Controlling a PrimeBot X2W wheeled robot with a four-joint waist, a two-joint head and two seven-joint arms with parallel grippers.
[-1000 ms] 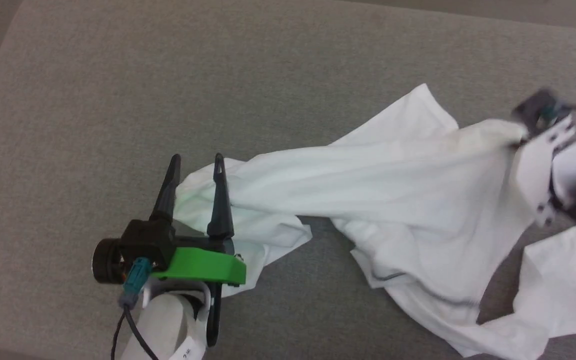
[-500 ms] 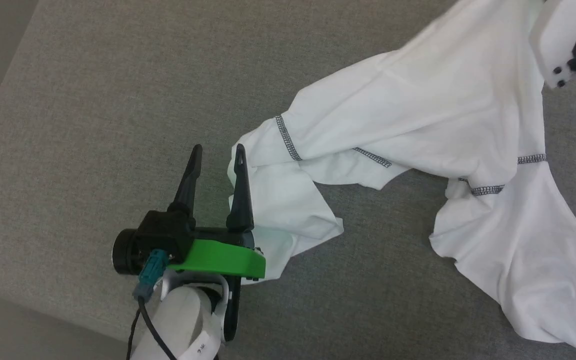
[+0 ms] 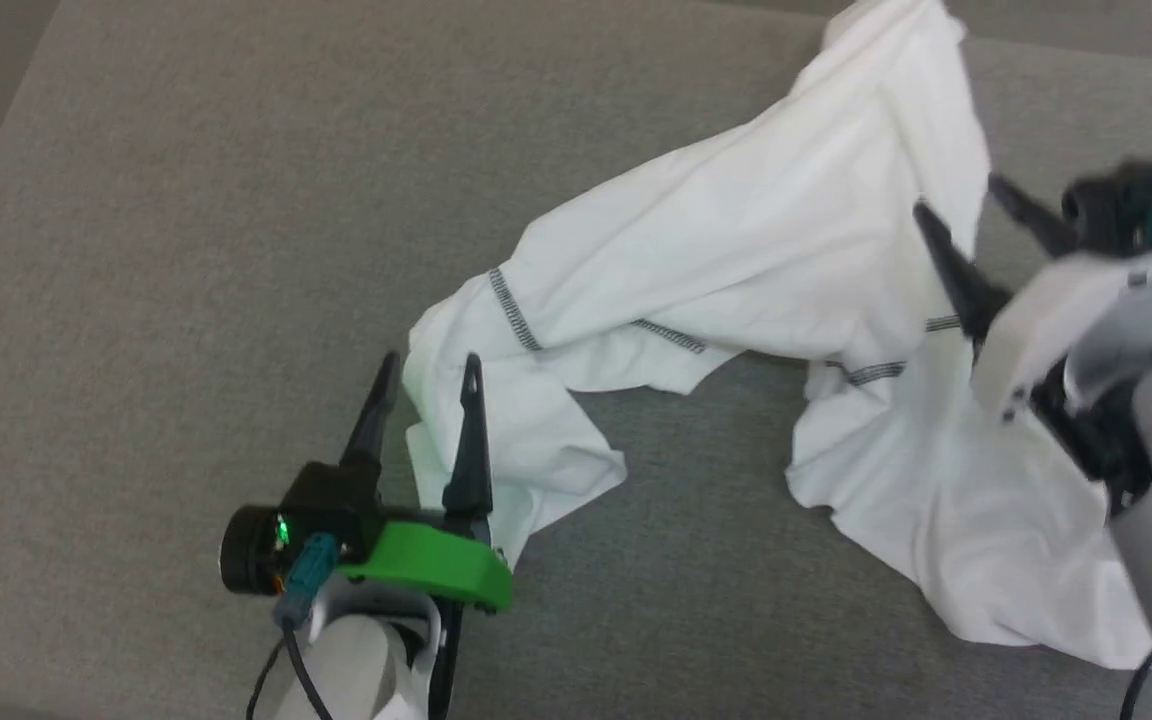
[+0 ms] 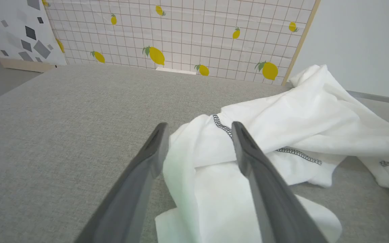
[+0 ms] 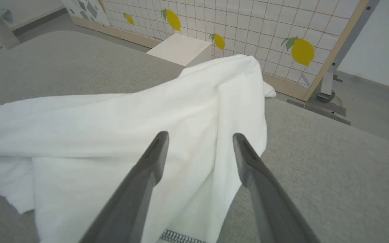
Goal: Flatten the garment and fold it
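Note:
The garment [image 3: 736, 250] is a white long-sleeved shirt with grey patterned stitching, lying crumpled in a long band across the grey table [image 3: 186, 200]. One end bunches at the lower centre-left; the other spreads at the right. My left gripper [image 3: 432, 362] stands open, its two fingers straddling the cloth's left end. In the left wrist view the garment [image 4: 316, 114] lies between and under the left gripper [image 4: 199, 126]. My right gripper [image 3: 958, 196] is open just above the right part. The right wrist view shows the right gripper [image 5: 201, 135] apart over a raised fold of the garment [image 5: 113, 118].
A tiled wall panel with lemon prints [image 4: 181, 33] stands beyond the table's far edge. A white box [image 5: 181, 49] sits on the floor against it. A post on a castor wheel [image 5: 329, 87] stands at the panel's right end. The table's left corner [image 3: 26, 60] borders floor.
My right gripper has opened and let go of the garment, which has dropped onto the table with its stitched seams now showing. The head camera has shifted. The left gripper stays open.

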